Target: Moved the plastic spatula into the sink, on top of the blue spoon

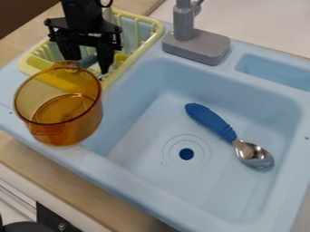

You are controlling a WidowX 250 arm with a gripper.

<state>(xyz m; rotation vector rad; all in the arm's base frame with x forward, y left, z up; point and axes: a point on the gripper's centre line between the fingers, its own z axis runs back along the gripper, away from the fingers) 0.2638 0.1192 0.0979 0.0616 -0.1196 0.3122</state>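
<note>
From the camera view: the gripper (89,66) is over the rack (155,31) at the sink's (124,174) back left corner, pointing down, its two fingers standing apart. I can't see it clamped on anything. There's a teal bit (89,60) between them, my best guess for the spatula's handle, but it's too cluttered to be sure. The pot (63,124) sits in front on the left rim and hides part of the rack.

The spoon (210,121) is in the basin, right of the drain (186,154), handle toward the back left corner, bowl toward the right edge.

So IMO the step is the grab. I'd centre on the handle, go deep enough for a solid bite, then close. Lift straight up until it's clear of the rack's wall and the pot, or you'll snag one. Then lower it gently across the spoon's chunky handle; drop it from high and it'll probably slide off.
</note>
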